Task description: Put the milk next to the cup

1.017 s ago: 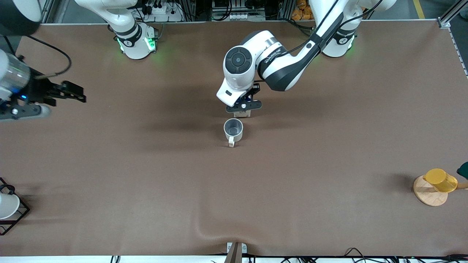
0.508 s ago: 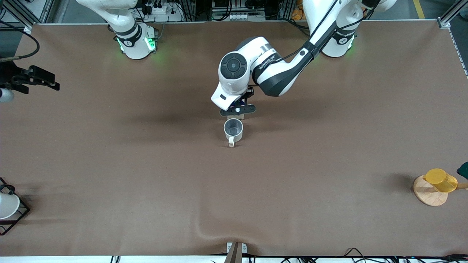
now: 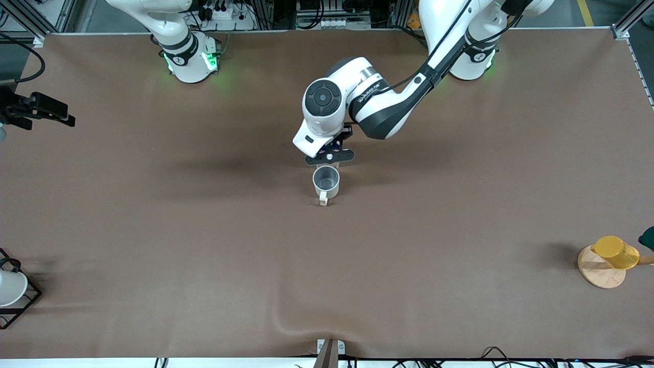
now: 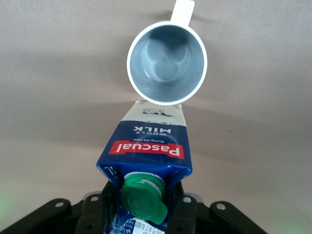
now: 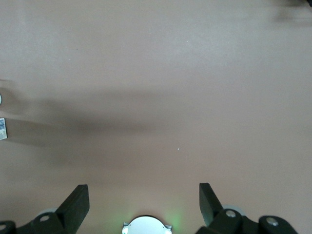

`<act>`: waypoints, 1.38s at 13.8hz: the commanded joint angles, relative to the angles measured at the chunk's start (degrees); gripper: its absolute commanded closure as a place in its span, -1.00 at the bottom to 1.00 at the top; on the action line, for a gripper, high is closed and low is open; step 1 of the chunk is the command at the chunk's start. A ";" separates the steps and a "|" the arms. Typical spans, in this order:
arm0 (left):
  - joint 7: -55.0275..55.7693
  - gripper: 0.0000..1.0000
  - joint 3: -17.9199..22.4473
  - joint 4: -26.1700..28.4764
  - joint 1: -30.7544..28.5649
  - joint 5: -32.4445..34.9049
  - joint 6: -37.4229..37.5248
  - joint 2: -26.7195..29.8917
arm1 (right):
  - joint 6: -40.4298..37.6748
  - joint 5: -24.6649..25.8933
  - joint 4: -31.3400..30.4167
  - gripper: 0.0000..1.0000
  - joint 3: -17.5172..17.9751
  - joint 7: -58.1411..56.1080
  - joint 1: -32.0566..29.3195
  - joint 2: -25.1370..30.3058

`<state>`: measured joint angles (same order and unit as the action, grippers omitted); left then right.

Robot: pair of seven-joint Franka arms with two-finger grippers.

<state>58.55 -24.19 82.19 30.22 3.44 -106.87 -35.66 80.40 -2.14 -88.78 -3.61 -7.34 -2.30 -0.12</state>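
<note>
While jaws stay clamped on it, the milk has neared the cup.

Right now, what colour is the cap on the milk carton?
Green; the cap on the milk carton shows best in the left wrist view.

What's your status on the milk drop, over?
Left gripper shut on milk, right beside the cup, farther from the front camera. Right gripper open, waiting at its table end. Nothing in the way.

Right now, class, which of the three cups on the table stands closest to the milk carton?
The off-white mug with the grey inside, mid-table, right beside the milk; the yellow cup and white cup stand at the table's ends.
</note>
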 commanded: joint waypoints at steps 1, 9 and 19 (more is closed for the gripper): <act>-0.11 0.07 0.55 -1.60 1.24 1.92 -0.01 -1.08 | -0.42 -1.36 -0.34 -1.00 -2.54 2.41 2.92 0.91; 0.77 -1.00 0.55 -1.60 1.68 2.01 -0.01 0.40 | 1.60 -0.41 1.59 -1.00 4.40 -0.31 -2.62 0.82; 0.26 -1.00 0.55 -0.81 -18.32 2.35 11.93 21.50 | 1.69 0.47 1.95 -1.00 0.62 -0.75 0.98 0.82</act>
<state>59.88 -23.19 78.60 17.60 4.67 -96.90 -17.65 82.04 -2.14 -86.58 -2.34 -7.58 -2.50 -0.10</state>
